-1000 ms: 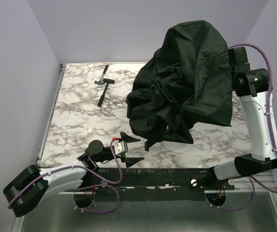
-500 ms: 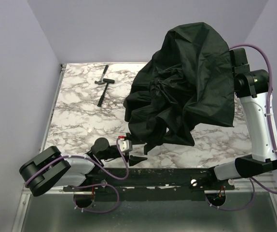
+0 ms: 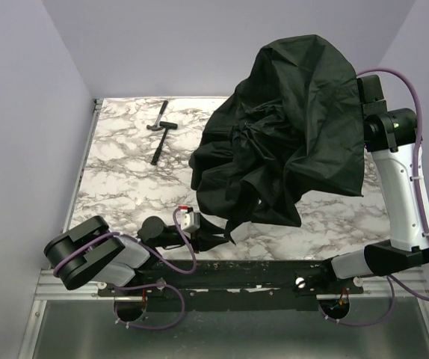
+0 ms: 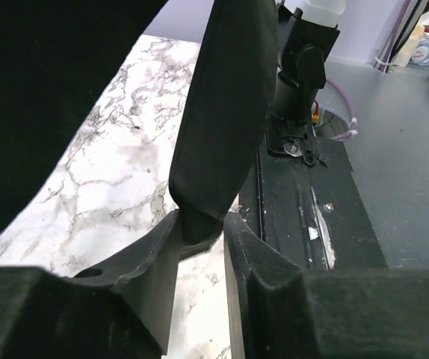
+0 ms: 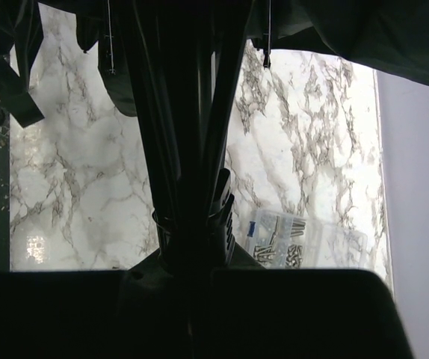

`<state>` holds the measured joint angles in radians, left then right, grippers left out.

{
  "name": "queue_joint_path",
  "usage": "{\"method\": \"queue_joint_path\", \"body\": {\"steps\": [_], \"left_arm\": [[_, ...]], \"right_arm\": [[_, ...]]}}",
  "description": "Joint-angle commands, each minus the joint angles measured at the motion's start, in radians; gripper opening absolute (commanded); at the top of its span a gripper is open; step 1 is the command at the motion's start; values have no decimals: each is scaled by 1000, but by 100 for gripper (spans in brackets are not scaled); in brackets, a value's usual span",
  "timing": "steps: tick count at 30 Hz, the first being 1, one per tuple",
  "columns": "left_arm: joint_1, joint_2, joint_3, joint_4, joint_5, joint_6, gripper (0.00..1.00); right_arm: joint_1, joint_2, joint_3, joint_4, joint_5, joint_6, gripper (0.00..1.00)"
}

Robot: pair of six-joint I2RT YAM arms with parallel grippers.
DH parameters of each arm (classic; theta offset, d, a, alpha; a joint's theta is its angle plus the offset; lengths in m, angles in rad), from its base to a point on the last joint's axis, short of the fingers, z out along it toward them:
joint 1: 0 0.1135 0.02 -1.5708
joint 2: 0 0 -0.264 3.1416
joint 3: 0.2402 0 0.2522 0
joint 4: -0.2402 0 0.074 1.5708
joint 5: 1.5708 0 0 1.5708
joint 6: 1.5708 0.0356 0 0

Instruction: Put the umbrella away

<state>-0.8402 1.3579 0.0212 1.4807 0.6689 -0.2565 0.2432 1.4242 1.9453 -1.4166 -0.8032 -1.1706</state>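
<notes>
The umbrella [image 3: 297, 127] hangs half-collapsed over the right side of the marble table, its black canopy crumpled and drooping. My right gripper [image 5: 193, 250] is shut on the umbrella's shaft [image 5: 184, 112] and holds it up; in the top view the canopy hides this gripper. A narrow black fabric flap [image 4: 222, 134] of the umbrella hangs near the table's front edge. My left gripper [image 3: 213, 241] sits low there, and its fingertips [image 4: 201, 228] pinch the flap's lower tip.
A small black-handled hammer [image 3: 160, 134] lies at the back left of the table. A clear plastic box of screws [image 5: 304, 239] lies under the canopy on the right. The black mounting rail [image 3: 274, 273] runs along the front edge.
My left gripper has slid right to the hanging flap and its jaws have closed from wide open onto the flap's tip. The left arm's elbow has shifted right. The right arm has held still.
</notes>
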Motion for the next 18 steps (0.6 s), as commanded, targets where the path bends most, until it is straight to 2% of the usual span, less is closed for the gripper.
{"method": "queue_joint_path", "body": {"steps": [1, 3, 4, 6, 8, 9, 12, 15, 17, 18], "left_arm": [[-4, -22, -26, 14, 50, -13, 28], [-5, -62, 7, -72, 40, -4, 25], [-8, -87, 20, -137, 30, 9, 20], [-15, -156, 60, -315, -45, 37, 2], [-45, -238, 104, -523, -174, 91, 1], [-63, -276, 132, -612, -248, 110, 14], [-103, -348, 171, -791, -405, 108, 32], [-114, -447, 94, -750, -478, 25, 46], [-114, -544, 14, -710, -514, -78, 59], [-114, -607, -14, -716, -529, -132, 60]], "right_arm": [[3, -34, 14, -2, -34, 27, 0], [3, -32, 10, -3, -23, 31, 0], [3, -30, 8, 2, -19, 37, 0], [3, -29, -8, 32, -8, 72, 0], [2, -35, -29, 84, 12, 127, 0], [3, -40, -43, 110, 21, 155, 0], [2, -53, -72, 174, 38, 212, 0], [3, -56, -71, 187, 43, 237, 0], [3, -63, -69, 197, 53, 250, 0], [2, -65, -69, 200, 55, 253, 0]]}}
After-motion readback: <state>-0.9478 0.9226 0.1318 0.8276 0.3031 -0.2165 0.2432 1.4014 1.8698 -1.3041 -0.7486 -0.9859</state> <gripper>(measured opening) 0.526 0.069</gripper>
